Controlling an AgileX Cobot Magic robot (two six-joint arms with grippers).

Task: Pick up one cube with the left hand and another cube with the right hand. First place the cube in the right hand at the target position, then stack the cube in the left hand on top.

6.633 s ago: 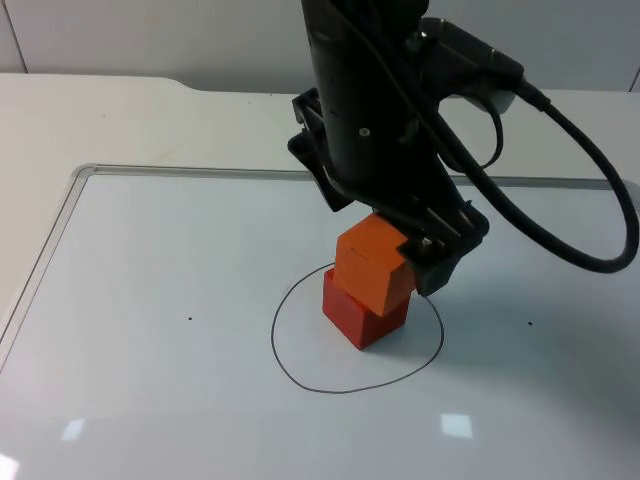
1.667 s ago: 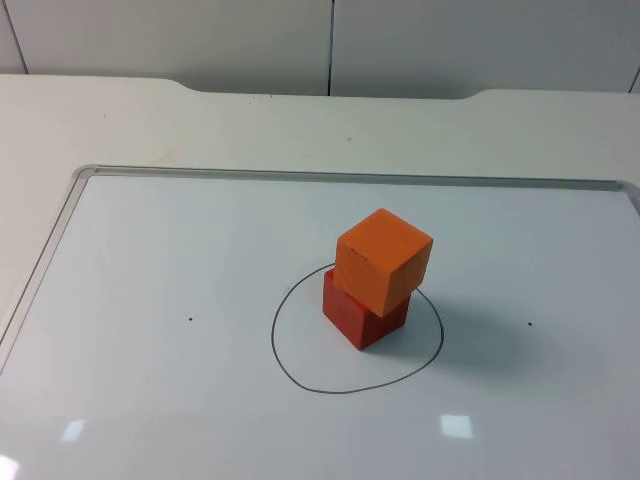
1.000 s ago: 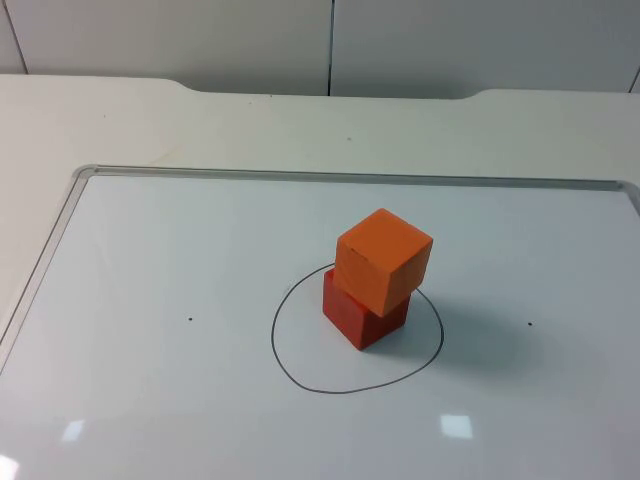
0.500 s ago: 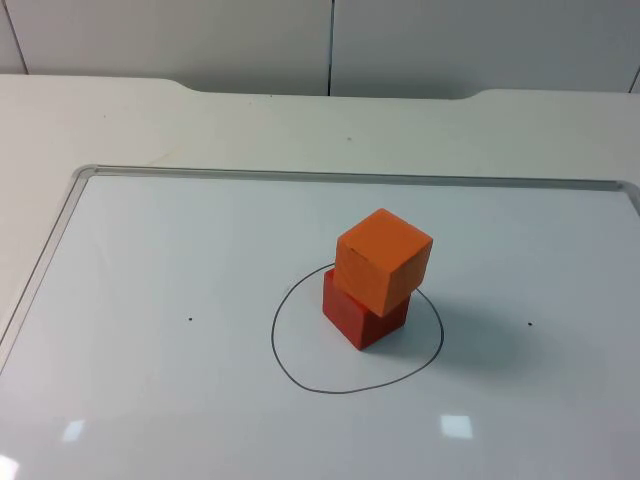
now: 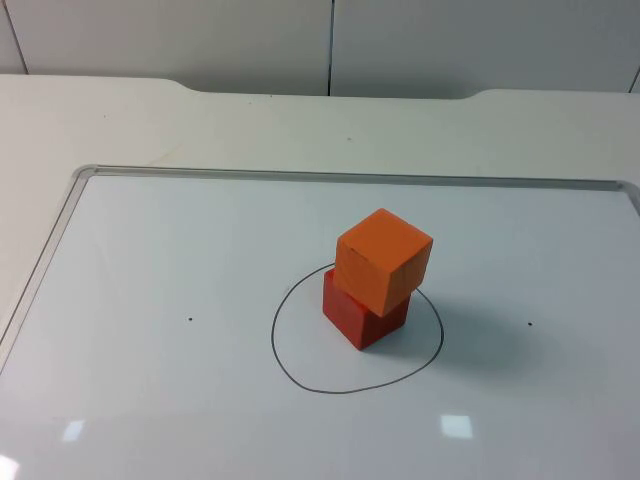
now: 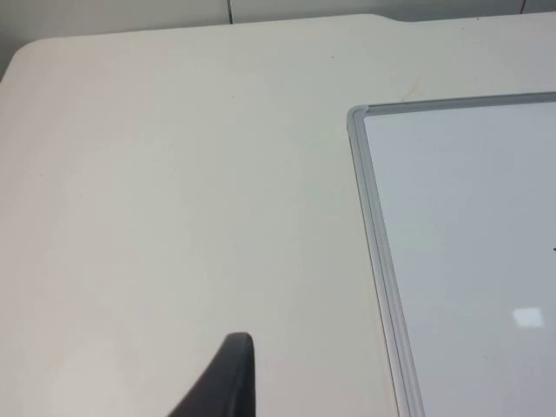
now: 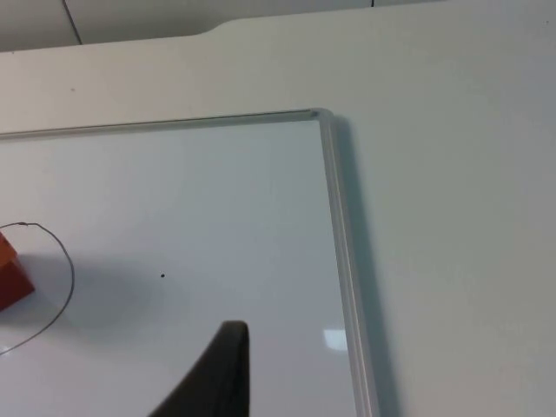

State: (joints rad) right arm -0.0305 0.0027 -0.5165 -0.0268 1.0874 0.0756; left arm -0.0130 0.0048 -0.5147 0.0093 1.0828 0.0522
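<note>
The orange cube (image 5: 383,259) sits on the red cube (image 5: 362,315), turned a little askew, both inside the drawn circle (image 5: 355,388) on the whiteboard (image 5: 180,250). The left gripper (image 6: 228,382) hangs over the bare worktop (image 6: 174,191), beside the board's frame, well away from the stack. The right gripper (image 7: 221,369) hovers above the board, the red cube well off to one side of it. Whether either set of jaws is apart or together, I cannot tell.

red cube (image 7: 12,276) inside drawn circle (image 7: 67,261) on whiteboard (image 7: 217,208).
</note>
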